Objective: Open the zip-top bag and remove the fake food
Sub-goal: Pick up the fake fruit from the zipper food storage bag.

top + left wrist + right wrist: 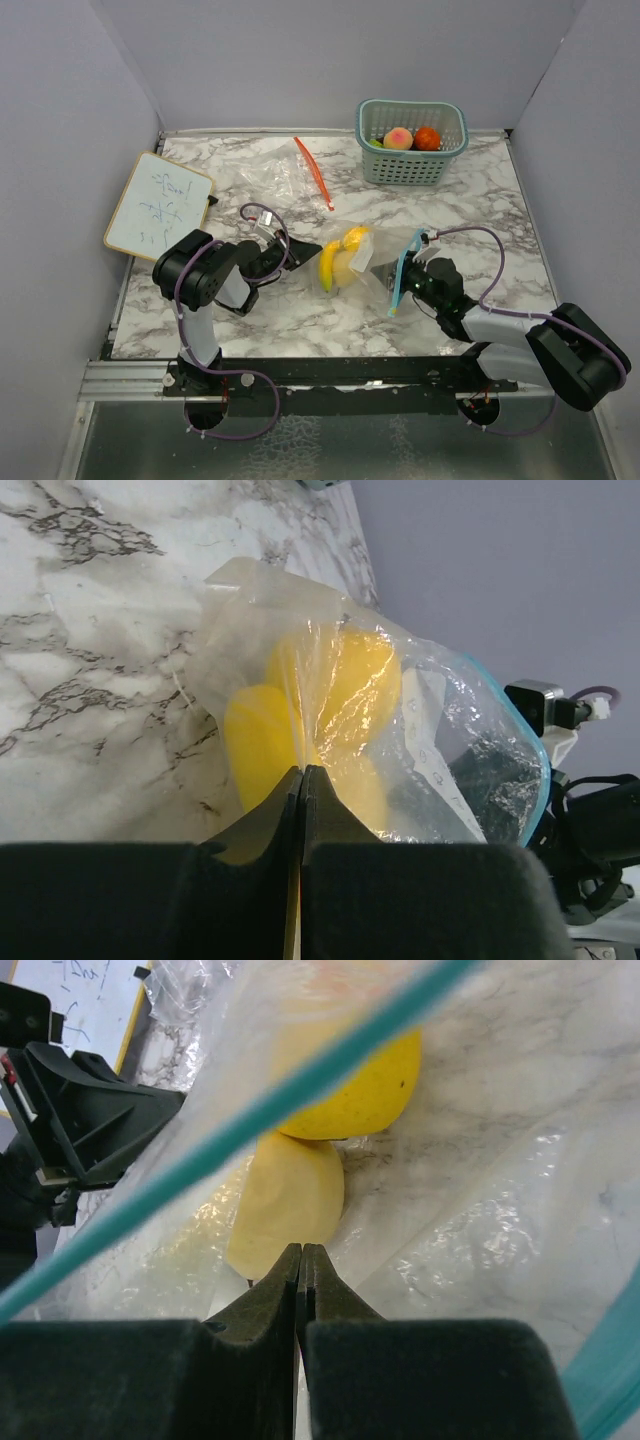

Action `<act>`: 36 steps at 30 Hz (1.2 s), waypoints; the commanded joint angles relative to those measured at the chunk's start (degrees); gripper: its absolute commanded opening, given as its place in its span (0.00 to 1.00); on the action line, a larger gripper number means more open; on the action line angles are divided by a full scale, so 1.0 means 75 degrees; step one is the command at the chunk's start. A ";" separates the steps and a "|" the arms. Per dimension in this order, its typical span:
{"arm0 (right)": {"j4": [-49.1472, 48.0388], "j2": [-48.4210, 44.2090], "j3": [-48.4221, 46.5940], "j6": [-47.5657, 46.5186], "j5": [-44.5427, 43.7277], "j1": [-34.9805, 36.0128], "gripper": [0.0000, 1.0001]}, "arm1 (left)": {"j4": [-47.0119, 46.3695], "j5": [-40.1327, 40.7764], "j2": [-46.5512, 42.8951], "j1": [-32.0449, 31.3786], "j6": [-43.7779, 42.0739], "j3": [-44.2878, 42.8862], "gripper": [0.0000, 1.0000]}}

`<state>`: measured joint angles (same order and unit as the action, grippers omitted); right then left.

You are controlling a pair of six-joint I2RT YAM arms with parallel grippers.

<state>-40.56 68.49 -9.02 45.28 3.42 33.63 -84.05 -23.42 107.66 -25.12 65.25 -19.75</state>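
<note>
left gripper pinches shut on the zip-top bag mid-table, right gripper is shut inside its open mouth, banana and lemon inside. best to raise the left end slowly so fruit slides toward its mouth.

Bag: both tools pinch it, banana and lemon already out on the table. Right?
No. The banana and lemon are inside the bag, not out; the top view shows it. Only the left tool pinches it; the right tool reaches inside it.

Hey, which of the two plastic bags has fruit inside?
The teal-zipped bag at the centre, with yellow fruit inside; the orange-zipped bag behind it looks empty.
</note>
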 commanded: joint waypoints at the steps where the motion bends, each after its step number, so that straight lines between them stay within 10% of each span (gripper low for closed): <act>1: -0.0102 -0.0011 0.0065 -0.0166 0.0175 -0.0054 0.02 | -0.1304 -0.0481 -0.0132 0.0033 0.0231 -0.0151 0.00; 14: -0.0776 0.0362 0.0235 -0.0230 0.0533 -0.0054 0.02 | 0.4604 0.0394 -0.3943 -0.0822 -0.2473 -0.1155 0.00; 21: -0.1231 0.0332 0.0426 -0.0292 0.0676 -0.0057 0.02 | 0.3565 0.0069 -0.3403 -0.0835 -0.2055 -0.0755 0.00; 36: -0.2705 0.0836 0.0977 -0.0076 0.0845 -0.0054 0.04 | 0.6192 0.0977 -0.4851 -0.1610 -0.3510 -0.1524 0.00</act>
<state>-53.34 73.89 -3.77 44.29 8.27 33.63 -44.60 -20.29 71.90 -35.11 44.56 -28.16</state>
